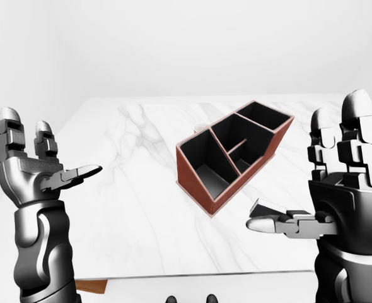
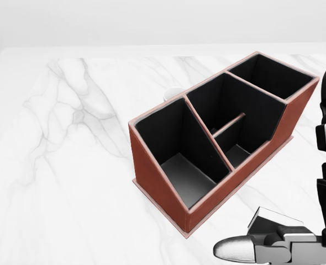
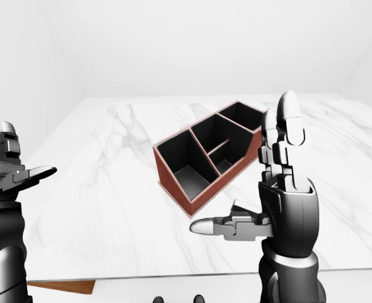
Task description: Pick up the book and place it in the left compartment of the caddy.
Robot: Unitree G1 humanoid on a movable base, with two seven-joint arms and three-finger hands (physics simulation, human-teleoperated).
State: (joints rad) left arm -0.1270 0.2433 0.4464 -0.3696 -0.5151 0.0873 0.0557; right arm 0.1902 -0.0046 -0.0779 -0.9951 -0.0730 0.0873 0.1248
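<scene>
A red-brown caddy (image 2: 152, 171) with black insides stands at an angle on the white marble table (image 1: 129, 208), right of the middle. Its large compartment (image 2: 179, 165) at the lower left of the head view holds nothing. I see a small book on the table, beside my right hand. My left hand (image 1: 53, 148) is raised at the left of the left-eye view, open and empty, well apart from the caddy. My right hand (image 1: 306, 170) is raised at the right, open and empty, thumb pointing left, just below and right of the caddy.
A small white rounded thing (image 2: 172, 93) peeks out above the caddy's far wall. A flat brown shape (image 1: 91, 287) shows under the table's bottom edge at the lower left; I cannot tell what it is. White walls surround the table.
</scene>
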